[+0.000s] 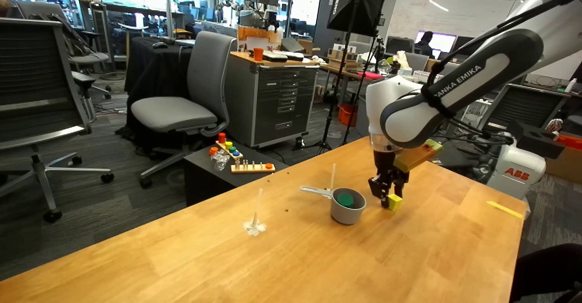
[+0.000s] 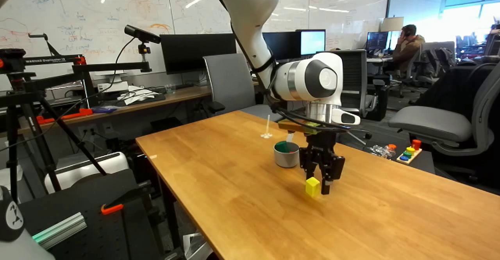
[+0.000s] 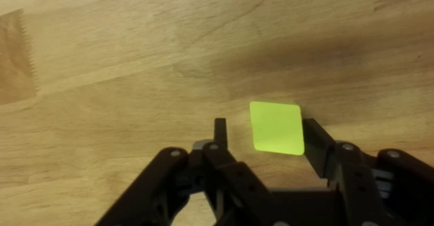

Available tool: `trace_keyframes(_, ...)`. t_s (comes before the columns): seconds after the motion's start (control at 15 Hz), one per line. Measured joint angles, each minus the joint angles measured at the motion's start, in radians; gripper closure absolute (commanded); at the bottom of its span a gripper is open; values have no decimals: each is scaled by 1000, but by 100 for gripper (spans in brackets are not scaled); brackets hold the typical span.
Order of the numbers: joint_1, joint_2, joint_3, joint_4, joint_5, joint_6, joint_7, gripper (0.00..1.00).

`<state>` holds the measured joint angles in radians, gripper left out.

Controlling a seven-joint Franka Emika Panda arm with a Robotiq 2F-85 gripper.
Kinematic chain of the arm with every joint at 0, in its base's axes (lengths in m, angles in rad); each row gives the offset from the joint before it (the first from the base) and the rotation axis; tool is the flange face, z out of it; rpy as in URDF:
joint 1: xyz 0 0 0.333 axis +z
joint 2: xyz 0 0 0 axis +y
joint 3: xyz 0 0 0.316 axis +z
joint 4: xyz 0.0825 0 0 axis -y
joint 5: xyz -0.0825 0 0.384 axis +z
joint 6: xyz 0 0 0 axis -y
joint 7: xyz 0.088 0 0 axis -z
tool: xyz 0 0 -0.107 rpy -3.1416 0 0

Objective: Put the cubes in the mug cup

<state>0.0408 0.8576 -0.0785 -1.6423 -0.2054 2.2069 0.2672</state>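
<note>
"Office chairs (image 1: 209, 66) stand upper left in an exterior view, a honey-brown wooden table (image 1: 291, 257) below. Where's the grey cylindrical mug (image 1: 348, 215)?"

"Right of centre, small green block (image 1: 345, 199) inside."

"And the yellow cube (image 3: 278, 127)?"

"On the table, right of centre in the wrist view, between the fingers of the black gripper (image 3: 263, 127)."

"Gripped?"

"No, they hold nothing, parted wider than the cube, gap at its left."

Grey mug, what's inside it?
The mug holds the green cube; an exterior view also shows red beside it, probably the red cube. Anything under the green cube, or low behind the mug's near wall, is covered and can't be seen.
</note>
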Motion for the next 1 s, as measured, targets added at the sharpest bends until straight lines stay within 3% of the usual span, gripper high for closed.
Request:
trace_keyframes(0.2, -1, 0, -7, 1, 24, 0, 10, 93)
trace_keyframes(0.73, -8, -1, -20, 7, 61, -1, 18, 92)
trace_keyframes(1.0, 31, -32, 1, 34, 66, -1, 18, 92)
